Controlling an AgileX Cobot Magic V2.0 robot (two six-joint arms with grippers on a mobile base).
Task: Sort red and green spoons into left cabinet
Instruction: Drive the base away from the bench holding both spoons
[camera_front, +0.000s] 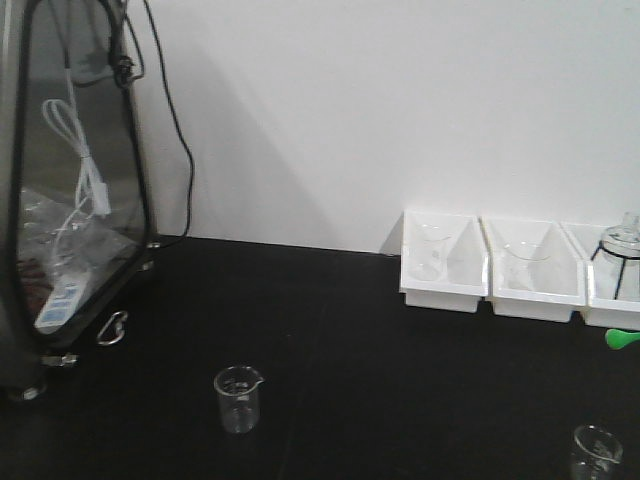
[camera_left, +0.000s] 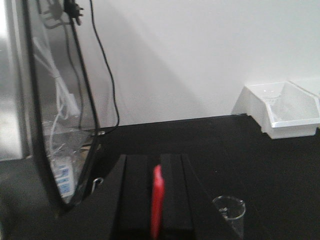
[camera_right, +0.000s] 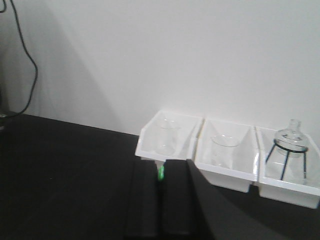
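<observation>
Each pincer holds a spoon, with the cabinet off to the left

The left pincer (camera_left: 154, 165) is narrowed on the red spoon (camera_left: 157, 200), gripped edge-on between the pads so it should not swing in carrying. The cabinet (camera_left: 50, 125) stands ahead and to its left, glass front toward it, probably the next stop. The right pincer (camera_right: 161, 164) is clamped nearly closed on the green spoon (camera_right: 161, 173), of which only a sliver shows, and it faces three white trays (camera_right: 225, 165) straight ahead, well away from the cabinet. A beaker (camera_left: 229, 209) stands just right of the left pincer, a thing to steer round. The surface (camera_front: 350, 350) is matt black under a plain white wall (camera_front: 400, 100), with a black cable (camera_front: 180, 130) hanging beside the cabinet
</observation>
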